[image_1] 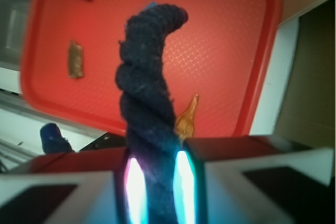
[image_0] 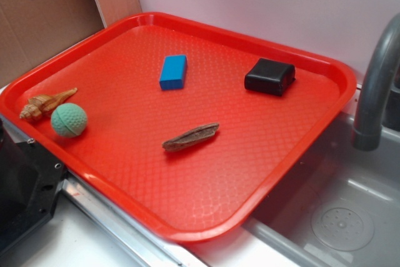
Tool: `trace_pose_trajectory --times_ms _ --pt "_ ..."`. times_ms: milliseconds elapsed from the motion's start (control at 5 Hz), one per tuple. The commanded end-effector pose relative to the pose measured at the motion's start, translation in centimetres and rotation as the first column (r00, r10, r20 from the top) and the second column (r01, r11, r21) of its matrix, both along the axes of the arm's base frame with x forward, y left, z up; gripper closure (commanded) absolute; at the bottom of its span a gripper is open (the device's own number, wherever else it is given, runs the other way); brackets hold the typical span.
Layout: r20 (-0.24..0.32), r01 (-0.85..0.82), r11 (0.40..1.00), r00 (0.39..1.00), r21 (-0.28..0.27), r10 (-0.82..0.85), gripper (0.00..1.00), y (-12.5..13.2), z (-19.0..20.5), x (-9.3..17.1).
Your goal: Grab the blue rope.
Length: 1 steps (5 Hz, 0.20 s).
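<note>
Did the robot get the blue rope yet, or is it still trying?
It looks done. In the wrist view the hand is shut on the blue rope, which sticks out from between the fingers, high above the red tray. In the exterior view the rope is gone from the tray; only the blue block, black box, ball, shell and brown piece remain. Nothing obvious is left.

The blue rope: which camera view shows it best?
The wrist view. There the blue rope fills the middle of the picture, a dark twisted cord clamped in the pincer and held high above the red tray. The exterior view shows no clear rope, only a dark blue blur at its top left corner.
</note>
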<state>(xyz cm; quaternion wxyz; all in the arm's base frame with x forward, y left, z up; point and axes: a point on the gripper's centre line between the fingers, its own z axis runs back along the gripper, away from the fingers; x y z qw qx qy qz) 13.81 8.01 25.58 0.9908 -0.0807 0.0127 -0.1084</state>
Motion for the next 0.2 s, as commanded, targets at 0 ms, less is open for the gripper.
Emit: trace_pose_trajectory --times_ms 0 --pt "0.047 0.026 0.998 0.998 0.055 -0.029 1.00 -0.92 8.25 -0.35"
